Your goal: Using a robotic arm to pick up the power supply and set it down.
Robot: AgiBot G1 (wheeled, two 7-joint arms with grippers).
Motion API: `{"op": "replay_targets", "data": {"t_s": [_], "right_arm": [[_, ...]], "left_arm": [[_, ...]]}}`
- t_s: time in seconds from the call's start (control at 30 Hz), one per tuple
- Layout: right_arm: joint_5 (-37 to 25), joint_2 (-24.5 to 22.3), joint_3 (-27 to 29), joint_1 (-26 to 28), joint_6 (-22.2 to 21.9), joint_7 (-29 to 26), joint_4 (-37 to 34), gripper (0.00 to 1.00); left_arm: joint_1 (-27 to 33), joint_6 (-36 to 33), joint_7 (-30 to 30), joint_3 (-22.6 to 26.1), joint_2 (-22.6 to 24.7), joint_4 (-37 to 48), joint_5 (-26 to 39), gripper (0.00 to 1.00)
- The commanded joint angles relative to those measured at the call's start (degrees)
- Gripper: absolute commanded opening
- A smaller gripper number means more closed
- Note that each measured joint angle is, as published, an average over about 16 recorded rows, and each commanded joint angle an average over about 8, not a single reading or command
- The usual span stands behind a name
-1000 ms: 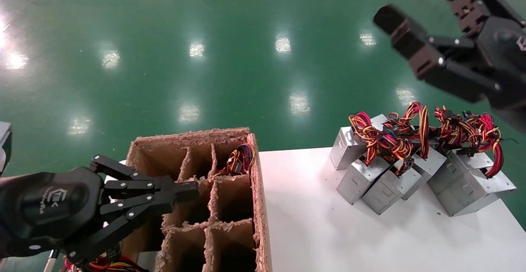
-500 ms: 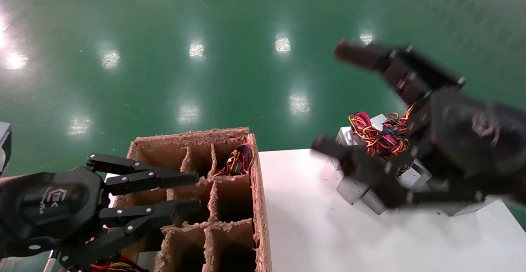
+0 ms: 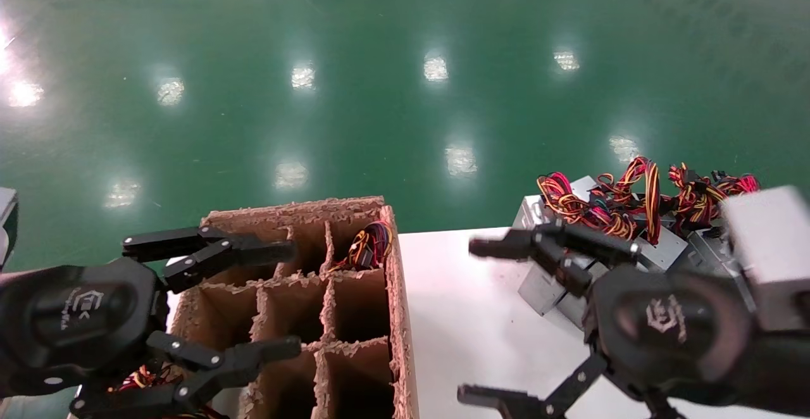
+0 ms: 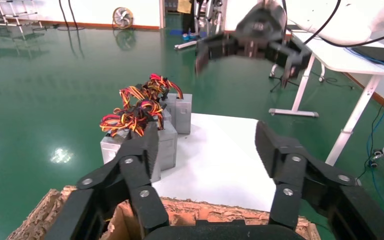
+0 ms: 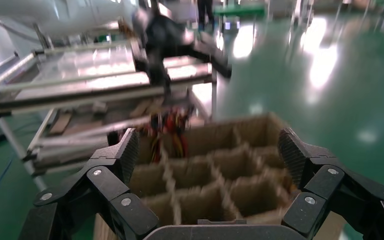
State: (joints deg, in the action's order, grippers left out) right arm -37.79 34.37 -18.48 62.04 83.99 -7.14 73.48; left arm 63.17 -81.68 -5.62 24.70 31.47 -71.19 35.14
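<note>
Several silver-grey power supplies point(image 3: 535, 216) with red, yellow and black wires point(image 3: 607, 210) are piled at the back right of the white table point(image 3: 455, 318); the left wrist view shows the pile point(image 4: 176, 112) too. The robotic arm's right gripper point(image 3: 471, 322), with its grey camera box point(image 3: 766, 254), hangs open and empty over the table, in front of the pile and pointing at the cardboard box point(image 3: 395, 292). In its own view the right gripper point(image 5: 210, 152) faces the divided box point(image 5: 220, 165). My left gripper point(image 3: 288, 299) is half open and empty above the box; so the left gripper point(image 4: 207, 150) also appears in its wrist view.
The cardboard box has several compartments; a back one holds a wire bundle point(image 3: 370, 245), and the same bundle point(image 5: 167, 127) appears in the right wrist view. Green floor point(image 3: 380, 90) lies beyond the table. More coloured wires point(image 3: 145, 378) lie low at the left.
The right gripper swung down from high at the upper right to well above the table, turning toward the cardboard box. The left gripper went from shut to half open.
</note>
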Motion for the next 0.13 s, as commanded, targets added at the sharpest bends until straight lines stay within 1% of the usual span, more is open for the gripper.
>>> {"op": "replay_targets", "data": {"t_s": [0.03, 0.13], "right_arm": [[-5.6, 0.8, 3.4, -0.6, 2.3, -4.3, 0.1, 1.0], [-7.4, 1.1, 4.4, -0.8, 2.9, -5.4, 0.2, 1.0]], "left_arm": [[0.0, 0.0, 0.0, 0.0, 0.0, 0.0, 0.0, 1.0], [0.0, 0.0, 0.0, 0.0, 0.0, 0.0, 0.0, 1.0]]}}
